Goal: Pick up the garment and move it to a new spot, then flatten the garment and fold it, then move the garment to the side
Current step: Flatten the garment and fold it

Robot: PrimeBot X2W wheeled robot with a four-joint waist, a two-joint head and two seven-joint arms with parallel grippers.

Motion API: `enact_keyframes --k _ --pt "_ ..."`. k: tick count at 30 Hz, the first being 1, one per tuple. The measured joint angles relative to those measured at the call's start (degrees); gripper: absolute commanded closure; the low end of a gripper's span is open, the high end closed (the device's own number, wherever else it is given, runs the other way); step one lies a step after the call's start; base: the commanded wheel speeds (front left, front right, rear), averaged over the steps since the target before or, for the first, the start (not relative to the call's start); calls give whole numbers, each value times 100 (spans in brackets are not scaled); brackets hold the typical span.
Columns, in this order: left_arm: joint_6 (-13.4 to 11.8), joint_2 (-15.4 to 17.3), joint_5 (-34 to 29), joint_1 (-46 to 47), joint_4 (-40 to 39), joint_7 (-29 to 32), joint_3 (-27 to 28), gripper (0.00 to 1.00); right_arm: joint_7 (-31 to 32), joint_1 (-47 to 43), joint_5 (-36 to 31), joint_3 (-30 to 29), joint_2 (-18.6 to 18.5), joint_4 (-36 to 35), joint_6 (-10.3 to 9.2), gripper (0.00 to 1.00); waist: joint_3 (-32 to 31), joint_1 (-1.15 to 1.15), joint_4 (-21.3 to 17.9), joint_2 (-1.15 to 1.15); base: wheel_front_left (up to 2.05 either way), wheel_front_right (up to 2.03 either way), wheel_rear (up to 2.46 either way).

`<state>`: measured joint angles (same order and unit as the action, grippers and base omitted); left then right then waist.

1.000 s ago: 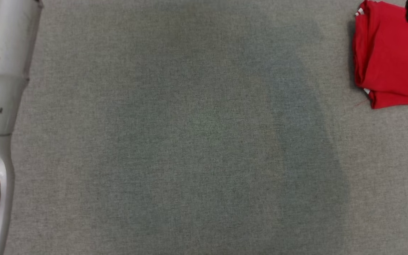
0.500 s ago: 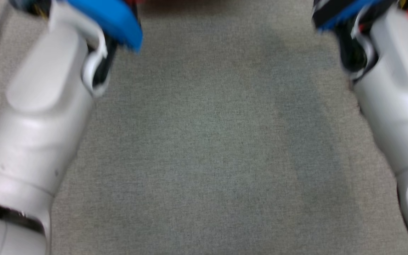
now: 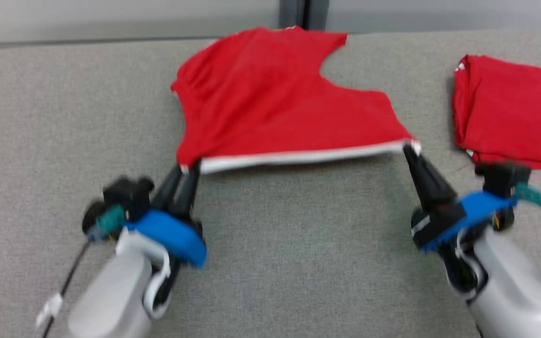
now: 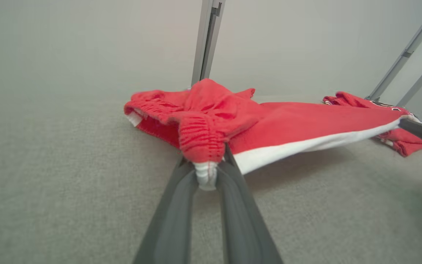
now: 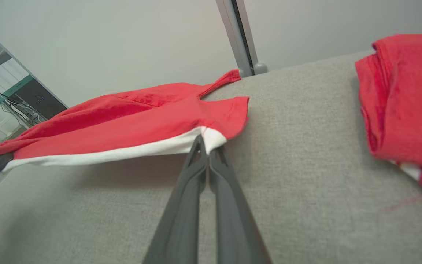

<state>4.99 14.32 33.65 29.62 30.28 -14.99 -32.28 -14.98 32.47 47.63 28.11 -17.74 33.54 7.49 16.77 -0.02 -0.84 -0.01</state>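
Your left gripper [image 4: 206, 175] has its fingers [image 4: 174, 220] closed narrow on a bunched corner of the red garment [image 3: 270, 98]. A wad of gathered red cloth and white trim is pinched between the tips and keeps them slightly apart. Your right gripper [image 5: 205, 143] has its fingers [image 5: 181, 220] pressed fully together on the opposite corner, nipping the end of the white band [image 3: 298, 157].

That band runs taut from one grip to the other, lifted off the grey tabletop [image 3: 298, 263] with a shadow beneath it. In the head view the left grip is at the garment's 7 o'clock corner and the right grip at its 4 o'clock corner. From the band the red cloth slopes away toward 12 o'clock. Its far part rests on the tabletop near the far edge, with a notch in its outline at about 1 o'clock.

Behind each pair of fingers you see a blue collar [image 3: 172, 237], then a pale forearm [image 3: 111, 295].

At 3 o'clock of the garment, apart from it, a folded red jersey [image 3: 505, 108] with black-and-white numerals lies flat on the tabletop, at 1 o'clock of the right gripper. Beyond the far edge, at 12 o'clock, a grey post [image 3: 301, 13] stands against a pale wall [image 3: 111, 16].
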Motion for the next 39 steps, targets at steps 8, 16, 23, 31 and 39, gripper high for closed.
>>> enact_keyframes --k 8,16,23,31,39 --pt "-93 -56 -137 -1611 -697 1 218 100 1 -1785 -110 -369 -9 -695 0 100 -527 0 27 -1 0 0 0" --pt "-281 -183 -133 -2864 -1270 0 369 100 81 -3235 -352 -984 255 -1388 1 100 -834 0 7 -1 0 0 0" --pt "-244 -287 -147 -3053 -1426 0 444 100 378 -3473 -847 -1488 477 -1909 1 100 -881 2 44 -1 0 0 0" --pt "-158 -410 -182 -2581 -1419 1 471 100 720 -2620 -1350 -1805 416 -2141 0 100 -798 2 115 0 0 0 0" --pt "-65 -552 -202 -1765 -1232 101 421 100 933 -917 -1635 -1603 249 -1478 0 100 -469 2 316 1 0 0 0"
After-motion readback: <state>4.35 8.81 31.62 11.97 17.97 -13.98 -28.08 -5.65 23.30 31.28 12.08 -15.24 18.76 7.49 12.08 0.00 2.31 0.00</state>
